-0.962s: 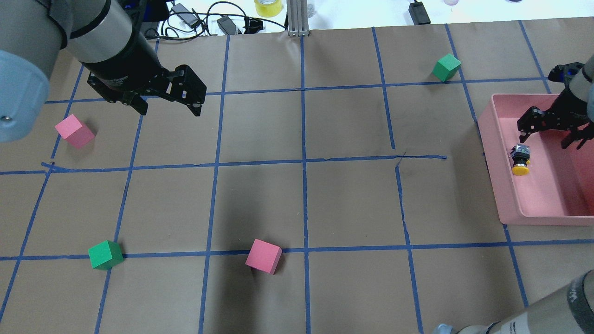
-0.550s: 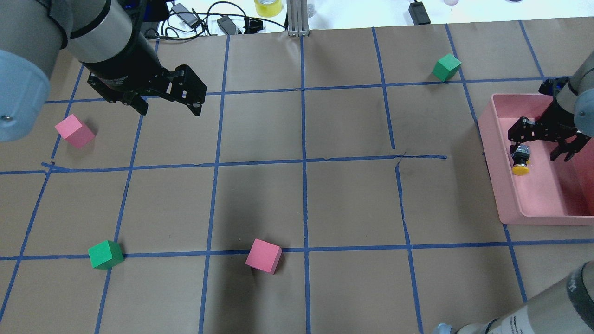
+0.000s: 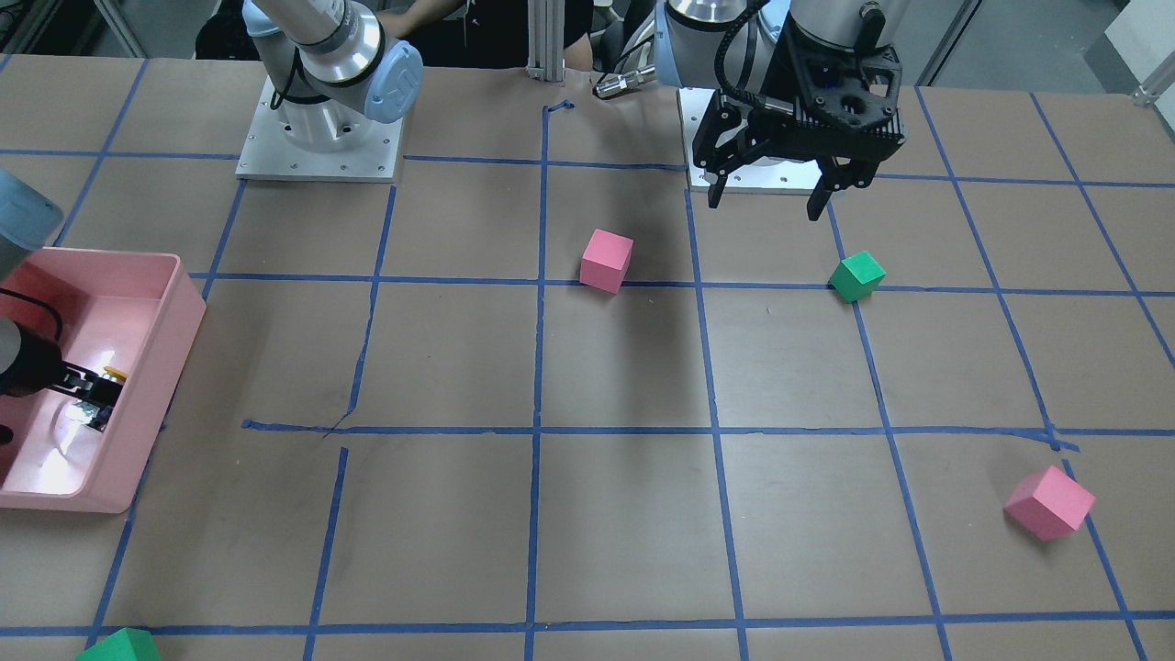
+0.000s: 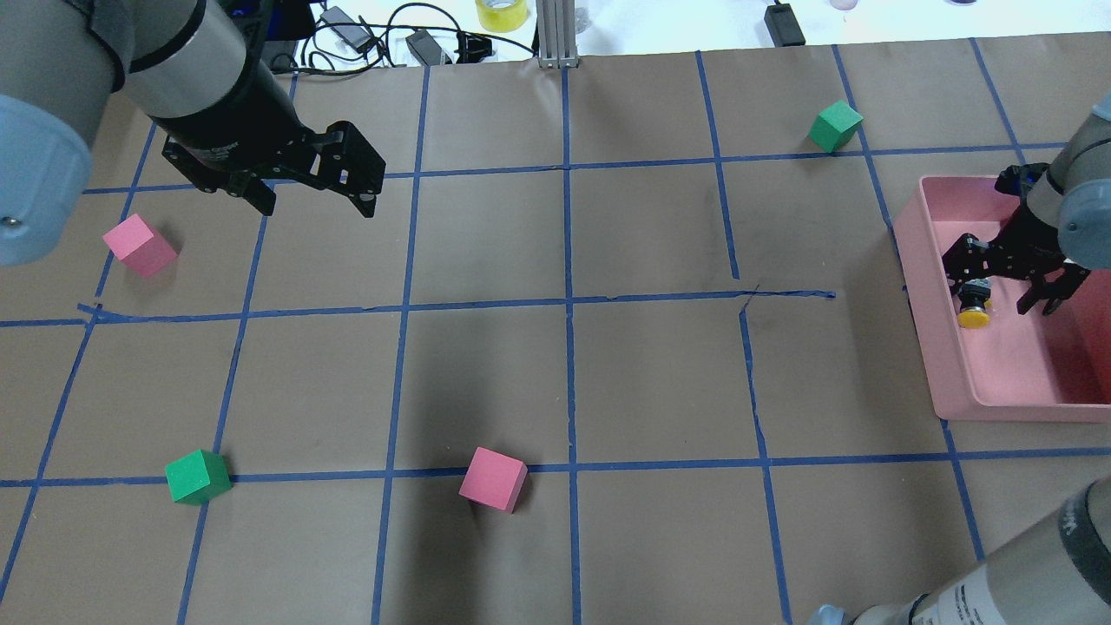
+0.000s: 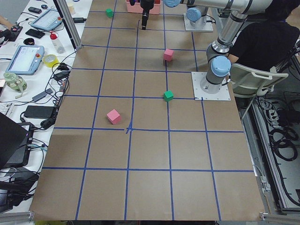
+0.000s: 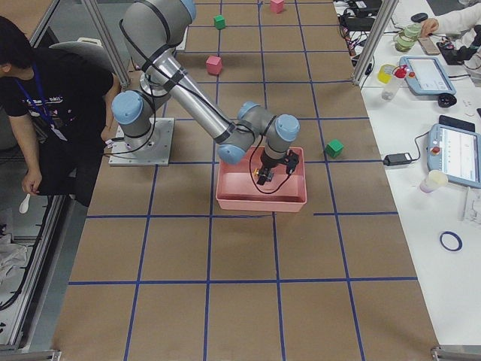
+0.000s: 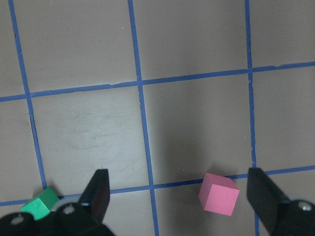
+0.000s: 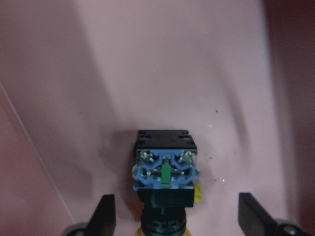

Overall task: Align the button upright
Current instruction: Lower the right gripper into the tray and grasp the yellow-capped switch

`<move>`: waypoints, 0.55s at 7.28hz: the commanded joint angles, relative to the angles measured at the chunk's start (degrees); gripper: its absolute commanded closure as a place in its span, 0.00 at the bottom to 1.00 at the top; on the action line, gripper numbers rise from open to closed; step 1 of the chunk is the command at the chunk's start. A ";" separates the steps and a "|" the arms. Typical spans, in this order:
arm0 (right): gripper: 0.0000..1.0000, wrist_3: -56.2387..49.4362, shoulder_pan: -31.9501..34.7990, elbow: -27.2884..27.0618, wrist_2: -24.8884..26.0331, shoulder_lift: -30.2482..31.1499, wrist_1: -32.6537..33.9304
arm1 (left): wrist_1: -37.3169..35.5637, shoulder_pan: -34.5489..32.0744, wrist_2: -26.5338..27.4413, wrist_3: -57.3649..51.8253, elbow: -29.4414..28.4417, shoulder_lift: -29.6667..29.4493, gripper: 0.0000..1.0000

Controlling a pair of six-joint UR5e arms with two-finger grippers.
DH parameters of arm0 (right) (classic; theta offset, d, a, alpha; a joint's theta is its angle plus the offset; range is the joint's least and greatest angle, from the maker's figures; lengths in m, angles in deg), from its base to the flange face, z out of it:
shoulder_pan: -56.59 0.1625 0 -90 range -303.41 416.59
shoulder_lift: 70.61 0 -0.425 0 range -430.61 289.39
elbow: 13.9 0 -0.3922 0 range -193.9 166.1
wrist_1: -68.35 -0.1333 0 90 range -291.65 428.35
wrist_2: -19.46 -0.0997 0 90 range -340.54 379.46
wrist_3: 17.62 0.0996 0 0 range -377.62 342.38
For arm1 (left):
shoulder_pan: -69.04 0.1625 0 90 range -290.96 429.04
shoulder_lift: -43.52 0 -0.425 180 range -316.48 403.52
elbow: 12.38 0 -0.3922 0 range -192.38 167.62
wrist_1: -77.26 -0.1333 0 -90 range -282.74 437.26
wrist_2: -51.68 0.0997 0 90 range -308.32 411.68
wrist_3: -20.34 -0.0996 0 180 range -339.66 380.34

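The button (image 4: 974, 311) lies on its side in the pink tray (image 4: 933, 347), its yellow cap toward the robot and its pale base away. In the right wrist view the button (image 8: 165, 172) shows its blue-and-green base from the side. My right gripper (image 4: 992, 291) is open inside the tray, low over the button, one finger on each side of it (image 8: 178, 216). I cannot tell if the fingers touch it. My left gripper (image 4: 317, 207) is open and empty, held above the table at the far left (image 3: 764, 207).
Pink cubes (image 4: 139, 246) (image 4: 493, 479) and green cubes (image 4: 198, 476) (image 4: 835, 126) lie scattered on the brown gridded table. The tray's walls (image 3: 174, 303) stand close around the right gripper. Cables and tape rolls lie past the far edge.
My right gripper has moved toward the robot and down inside the tray, from beyond the button to over it. The button and the left arm have not moved.
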 commanded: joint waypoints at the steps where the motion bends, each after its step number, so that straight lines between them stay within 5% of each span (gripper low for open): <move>1: 0.90 -0.61 -0.09 -0.05 -0.16 -0.08 -0.25 | 0.02 0.00 0.00 0.00 0.00 0.00 0.00; 2: 1.00 -0.52 -0.09 0.12 -0.07 0.10 -0.51 | 0.03 0.00 0.09 0.00 0.00 0.00 0.00; 4: 1.00 -1.75 -0.26 1.96 0.02 1.67 -2.52 | 0.03 -0.09 0.00 0.00 0.00 0.00 0.00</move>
